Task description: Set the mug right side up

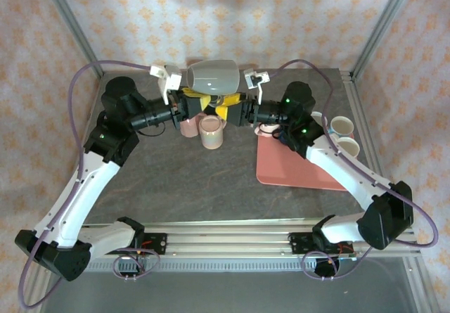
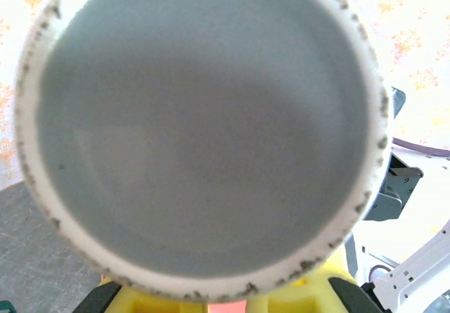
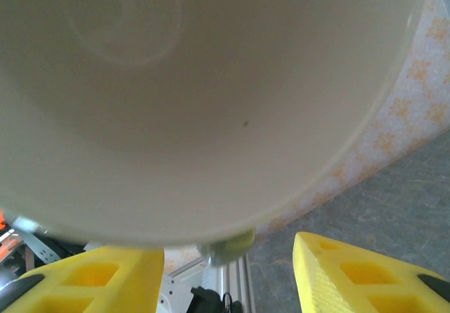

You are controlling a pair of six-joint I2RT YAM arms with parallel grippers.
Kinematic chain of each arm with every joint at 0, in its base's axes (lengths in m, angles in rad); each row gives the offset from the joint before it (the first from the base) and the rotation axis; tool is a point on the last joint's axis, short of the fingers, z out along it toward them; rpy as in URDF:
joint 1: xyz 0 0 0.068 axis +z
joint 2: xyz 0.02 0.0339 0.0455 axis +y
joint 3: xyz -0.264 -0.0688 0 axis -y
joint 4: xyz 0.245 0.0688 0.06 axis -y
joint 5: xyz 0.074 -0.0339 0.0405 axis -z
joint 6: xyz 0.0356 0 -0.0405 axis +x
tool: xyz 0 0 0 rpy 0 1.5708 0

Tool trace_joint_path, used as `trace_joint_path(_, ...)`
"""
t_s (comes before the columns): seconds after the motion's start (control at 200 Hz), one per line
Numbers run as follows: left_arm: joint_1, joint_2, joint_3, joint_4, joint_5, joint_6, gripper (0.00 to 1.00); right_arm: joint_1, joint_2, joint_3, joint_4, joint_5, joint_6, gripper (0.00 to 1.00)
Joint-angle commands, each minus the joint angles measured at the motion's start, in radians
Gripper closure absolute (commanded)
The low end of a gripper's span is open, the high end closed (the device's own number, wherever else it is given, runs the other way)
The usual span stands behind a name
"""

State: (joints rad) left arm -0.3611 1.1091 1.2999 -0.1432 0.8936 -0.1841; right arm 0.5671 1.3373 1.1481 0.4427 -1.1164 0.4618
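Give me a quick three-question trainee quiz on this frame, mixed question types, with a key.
1. True or false: the grey mug stands upright on the table.
2. The left wrist camera looks at the mug's: A) open mouth, B) base, C) handle.
3. What colour is the tray on the right side of the table?

Key: 1 false, it is up in the air, lying on its side; 2 B; 3 pink.
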Motion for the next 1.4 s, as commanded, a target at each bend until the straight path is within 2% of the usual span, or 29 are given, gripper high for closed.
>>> trace_joint_path(0.0,-0.013,-0.011,0.055,0.104,0.010,-0.007,1.00,0.005,0.010,0.038,0.096,0.023,0.044,0.48)
trace_joint_path(0.325,-0.014,-0.009,0.031,0.142,-0.010,-0.031,1.00,0.005,-0.001,0.021,0.179,0.047,0.100,0.58)
trace_joint_path(0.59,-0.015,-0.010,-0.001,0.177,-0.027,-0.049,1.00,0.006,-0.010,0.000,0.256,0.074,0.156,0.72)
trace_joint_path(0.771,-0.014,-0.011,-0.039,0.202,-0.040,-0.055,1.00,0.005,-0.017,-0.014,0.302,0.093,0.189,0.83)
trace_joint_path(0.906,-0.015,-0.011,-0.061,0.208,-0.052,-0.051,1.00,0.005,-0.030,-0.021,0.286,0.101,0.174,1.00)
trace_joint_path(1.051,-0.015,-0.009,-0.068,0.179,-0.074,-0.034,1.00,0.005,-0.059,-0.030,0.230,0.121,0.119,1.00)
trace_joint_path(1.151,-0.015,-0.012,-0.077,0.162,-0.077,-0.026,0.80,0.005,-0.075,-0.030,0.190,0.139,0.085,1.00)
trace_joint_path(1.196,-0.014,-0.014,-0.080,0.157,-0.077,-0.022,0.66,0.006,-0.080,-0.028,0.170,0.149,0.073,1.00)
trace_joint_path(1.226,-0.015,-0.015,-0.083,0.154,-0.079,-0.021,0.60,0.005,-0.082,-0.025,0.154,0.151,0.063,1.00)
trace_joint_path(1.336,-0.015,-0.020,-0.086,0.139,-0.088,-0.010,0.48,0.004,-0.086,-0.023,0.127,0.170,0.051,1.00)
trace_joint_path(1.391,-0.015,-0.022,-0.088,0.134,-0.093,-0.008,0.45,0.004,-0.090,-0.025,0.122,0.178,0.048,1.00)
